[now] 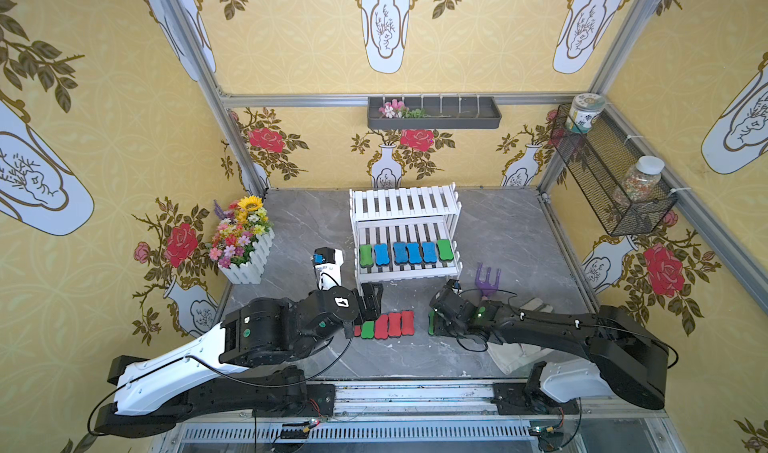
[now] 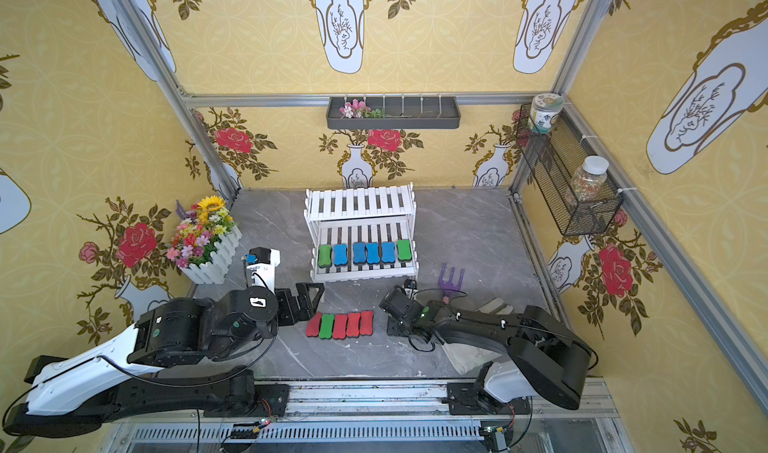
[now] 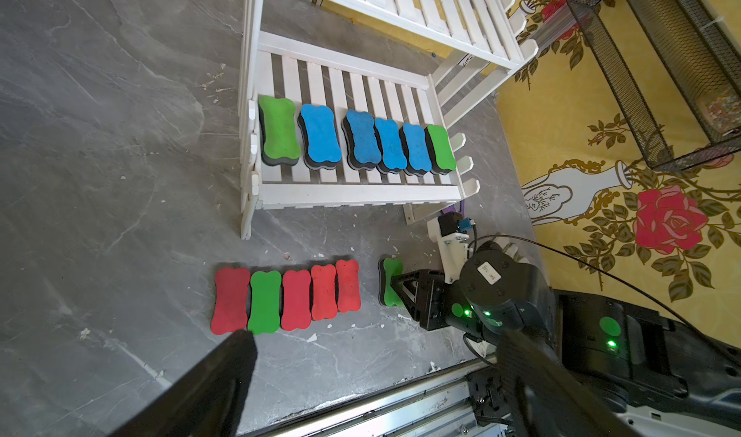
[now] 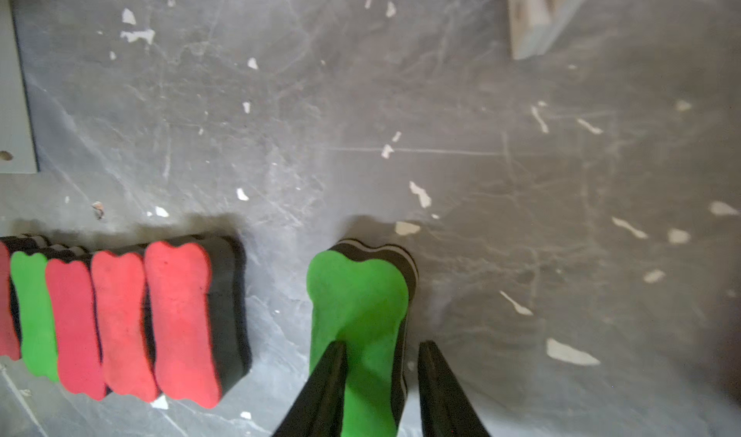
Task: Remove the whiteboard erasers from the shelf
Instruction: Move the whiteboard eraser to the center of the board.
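Tabletop [image 1: 299, 230] of grey marbled stone carries everything, with the shelf [image 1: 405, 199] at its far middle. The upper tier is bare. The lower tier holds six erasers [image 1: 401, 252] side by side, green at each end and four blue between, so about half the job looks undone. Left gripper [image 2: 305, 299] hangs with jaws spread wide and nothing in them, near the left end of the row [image 2: 340, 324] of five pads. These four red and one green lie packed together on the table in front of the shelf, probably to keep the drop zone tidy. Right gripper [image 4: 383, 345] sits low over the lone green eraser [image 4: 357, 294], which lies flat just right of that row. Its jaws are part-way apart with the eraser between them, so it looks pinched rather than let go.
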Controlling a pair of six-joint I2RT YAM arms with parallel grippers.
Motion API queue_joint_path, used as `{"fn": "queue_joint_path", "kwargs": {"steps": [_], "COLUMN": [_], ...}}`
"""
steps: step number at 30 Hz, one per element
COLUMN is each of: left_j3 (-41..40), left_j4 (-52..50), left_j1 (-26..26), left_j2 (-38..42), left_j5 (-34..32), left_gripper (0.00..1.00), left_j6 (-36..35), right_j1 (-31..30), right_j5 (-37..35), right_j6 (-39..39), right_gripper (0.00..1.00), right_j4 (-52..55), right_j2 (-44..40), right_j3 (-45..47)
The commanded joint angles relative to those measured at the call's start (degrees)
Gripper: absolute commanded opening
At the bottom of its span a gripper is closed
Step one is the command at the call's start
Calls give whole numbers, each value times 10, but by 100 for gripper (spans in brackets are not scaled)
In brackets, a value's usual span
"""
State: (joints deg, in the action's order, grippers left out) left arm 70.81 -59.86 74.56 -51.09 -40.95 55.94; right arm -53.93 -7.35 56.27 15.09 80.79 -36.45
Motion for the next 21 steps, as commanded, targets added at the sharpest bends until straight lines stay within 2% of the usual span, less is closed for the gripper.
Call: {"fn": "queue_joint_path", "kwargs": {"steps": [1,11,21], "left_j3": [1,-2,1], "left_j4": [-9,-18,-20], "left_j1": [0,0,0], "left_j2": [-2,-3,-2], "left_j5": [-10,-8,-19], "left_gripper": [100,100,100], "left_j6": [-2,4,1], "right_j1": [0,-5,-48], "right_j5": [17,37,9], "right_j6": [-26,-63,-33], "right_gripper": [34,34,35], "right_j4": [-14,-17,-5], "right_j2": [27,65,58], "right_j3": [-13,-52,-47]}}
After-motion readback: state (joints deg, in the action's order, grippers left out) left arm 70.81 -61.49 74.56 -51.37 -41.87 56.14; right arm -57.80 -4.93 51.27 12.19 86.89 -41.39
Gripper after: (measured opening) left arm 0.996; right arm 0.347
